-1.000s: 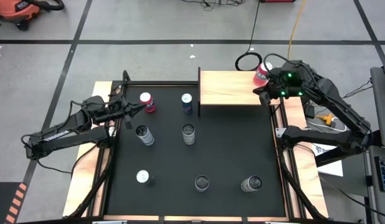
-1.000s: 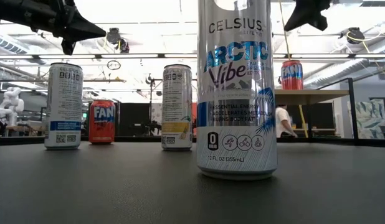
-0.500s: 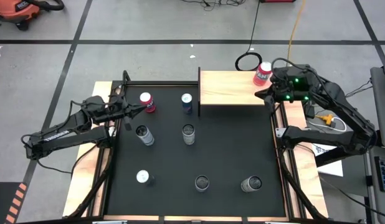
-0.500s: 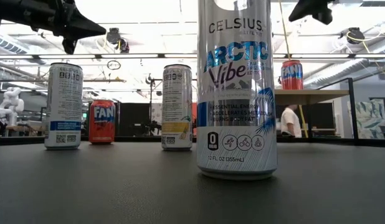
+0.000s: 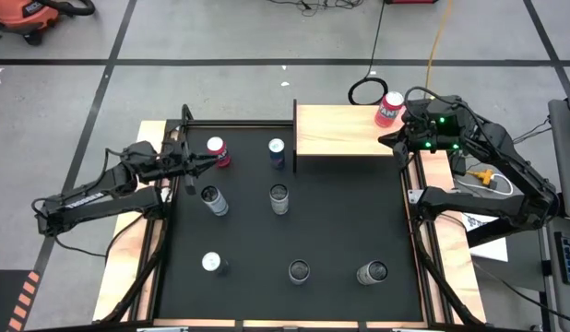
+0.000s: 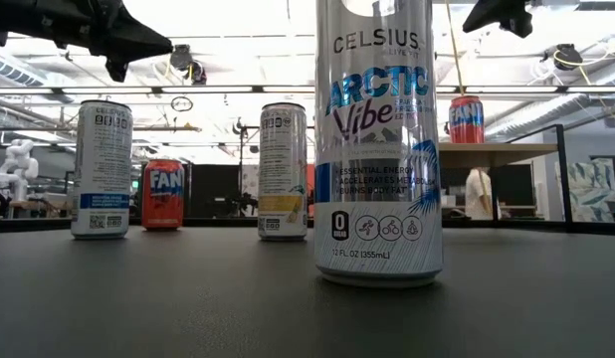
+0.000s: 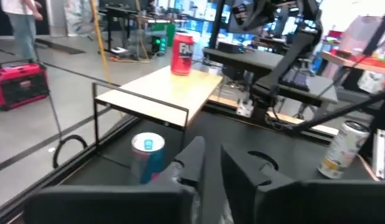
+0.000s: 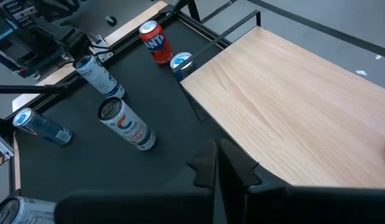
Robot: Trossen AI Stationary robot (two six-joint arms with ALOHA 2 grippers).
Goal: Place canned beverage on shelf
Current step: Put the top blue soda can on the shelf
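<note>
A red Fanta can point(image 5: 389, 109) stands upright on the light natural-wood shelf point(image 5: 340, 131), at its far right corner and close to the edge, so one beverage is already placed while seven more cans wait on the black tabletop mat point(image 5: 340, 221). The right gripper point(image 5: 393, 141) hangs just beside the shelf's right end with its fingers pressed together and nothing between them, apart from the can. The left gripper point(image 5: 209, 160) hovers at the mat's far left, its tips just beside a second red Fanta can point(image 5: 218, 151); the left wrist view shows only a thin slit between its fingers and no can in them, so whether it counts as open I cannot tell. From here the main risk, as I judge it, lies with that narrow gap: fingers this close together would push the red can over rather than straddle it, and a toppled can could roll into the blue-topped can point(image 5: 277, 153) standing against the shelf's left edge. A second risk sits on the shelf itself, where the placed can's spot near the corner leaves little margin if the right arm sweeps across it
</note>
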